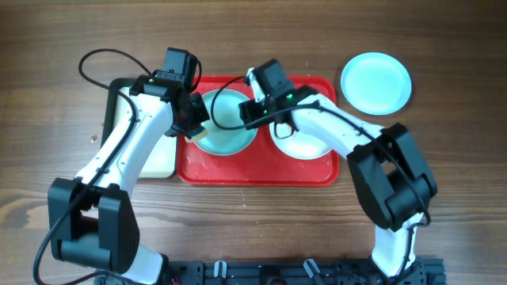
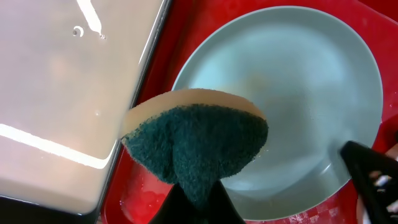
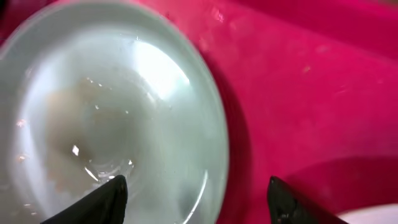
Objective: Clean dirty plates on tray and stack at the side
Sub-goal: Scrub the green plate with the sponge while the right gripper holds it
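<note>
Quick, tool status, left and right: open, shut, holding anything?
Left tool: closed on the sponge.
Right tool: open, fingers apart on either side of the rim of the light-blue plate, holding nothing.

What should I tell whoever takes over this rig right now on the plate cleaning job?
Left tool: shut on the sponge, over the light-blue plate on the red tray.
Right tool: open, over that plate's rim.
White plate: also on the tray, beside it.
Done: the second light-blue plate lies on the table off the tray.
Left: scrub both tray plates, stack them there.
</note>
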### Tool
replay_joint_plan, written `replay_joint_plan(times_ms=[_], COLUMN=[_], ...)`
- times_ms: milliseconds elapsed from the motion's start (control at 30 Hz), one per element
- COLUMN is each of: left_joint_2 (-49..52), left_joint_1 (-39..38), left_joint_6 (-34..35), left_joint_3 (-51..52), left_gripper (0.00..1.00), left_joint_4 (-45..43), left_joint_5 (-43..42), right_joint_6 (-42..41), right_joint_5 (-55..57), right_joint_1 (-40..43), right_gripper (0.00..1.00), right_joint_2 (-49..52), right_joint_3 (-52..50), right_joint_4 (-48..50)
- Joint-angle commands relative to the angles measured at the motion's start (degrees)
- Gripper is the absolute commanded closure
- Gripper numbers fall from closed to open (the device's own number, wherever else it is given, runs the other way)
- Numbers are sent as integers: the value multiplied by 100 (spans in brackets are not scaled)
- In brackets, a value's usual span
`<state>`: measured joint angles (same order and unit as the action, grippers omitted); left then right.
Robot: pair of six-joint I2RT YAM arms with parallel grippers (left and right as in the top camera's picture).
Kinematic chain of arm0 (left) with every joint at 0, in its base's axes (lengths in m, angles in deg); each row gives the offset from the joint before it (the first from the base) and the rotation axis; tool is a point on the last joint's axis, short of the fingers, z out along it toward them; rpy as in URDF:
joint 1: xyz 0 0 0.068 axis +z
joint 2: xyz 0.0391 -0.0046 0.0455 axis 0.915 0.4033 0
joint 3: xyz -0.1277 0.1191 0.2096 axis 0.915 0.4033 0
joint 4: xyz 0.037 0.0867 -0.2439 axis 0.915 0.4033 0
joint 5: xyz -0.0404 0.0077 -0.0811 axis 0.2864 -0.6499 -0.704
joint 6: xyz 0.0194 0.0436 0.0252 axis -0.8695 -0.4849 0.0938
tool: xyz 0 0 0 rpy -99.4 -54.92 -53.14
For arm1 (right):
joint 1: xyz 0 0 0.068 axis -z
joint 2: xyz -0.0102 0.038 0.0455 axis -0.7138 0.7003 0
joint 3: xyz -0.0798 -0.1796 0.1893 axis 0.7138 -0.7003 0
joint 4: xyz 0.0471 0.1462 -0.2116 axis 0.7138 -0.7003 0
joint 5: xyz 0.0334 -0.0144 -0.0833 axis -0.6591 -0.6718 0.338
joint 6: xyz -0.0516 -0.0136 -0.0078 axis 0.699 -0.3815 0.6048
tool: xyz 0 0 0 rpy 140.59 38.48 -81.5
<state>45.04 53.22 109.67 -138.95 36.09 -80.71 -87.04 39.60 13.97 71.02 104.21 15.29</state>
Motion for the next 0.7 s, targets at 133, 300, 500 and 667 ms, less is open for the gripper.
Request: replay_joint_plan(times_ms=[133, 300, 500, 667], left_joint_2=[-31, -31, -31, -31], left_joint_1=[26, 26, 24, 26], left_joint_6=[96, 96, 96, 96], left_joint_3=[-9, -9, -9, -9], left_gripper=[96, 96, 96, 96], left_joint_4=[-11, 11, 13, 11], left_joint_5=[98, 98, 98, 98], right_joint_6=[612, 605, 608, 601], right_joint_5=[-1078, -765, -715, -715], right_joint_1=[476, 476, 466, 466], right_gripper=[24, 24, 24, 24], right_joint_2=[-2, -2, 0, 35], right_joint_3=[330, 286, 175, 162], right_joint_4=[-223, -160, -2, 31])
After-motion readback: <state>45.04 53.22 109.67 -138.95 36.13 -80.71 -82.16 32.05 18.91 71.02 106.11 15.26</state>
